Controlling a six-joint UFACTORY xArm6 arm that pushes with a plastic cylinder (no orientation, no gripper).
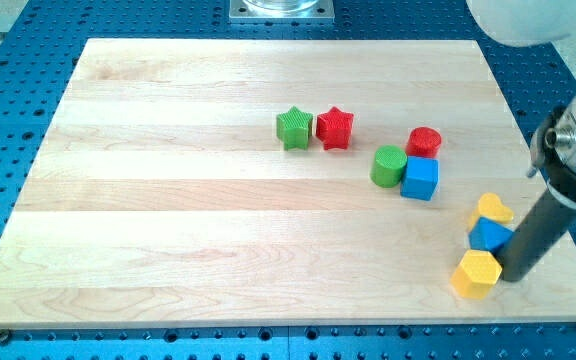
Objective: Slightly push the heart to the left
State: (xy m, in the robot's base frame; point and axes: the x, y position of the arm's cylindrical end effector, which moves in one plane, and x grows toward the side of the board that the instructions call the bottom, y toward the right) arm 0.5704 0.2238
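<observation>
A yellow block [492, 208], which looks heart-shaped, sits near the board's right edge. A small blue block [488, 236] touches it just below, and a yellow hexagon [476, 273] lies below that. My rod comes down from the view's right, and my tip [513, 278] rests on the board against the right side of the blue block and the yellow hexagon. The tip is below and slightly right of the yellow heart.
A green star [294, 128] and a red star [335, 127] sit side by side at the upper middle. A red cylinder [424, 141], a green cylinder [389, 165] and a blue cube [420, 179] cluster right of centre. The wooden board's right edge [558, 215] is close to the tip.
</observation>
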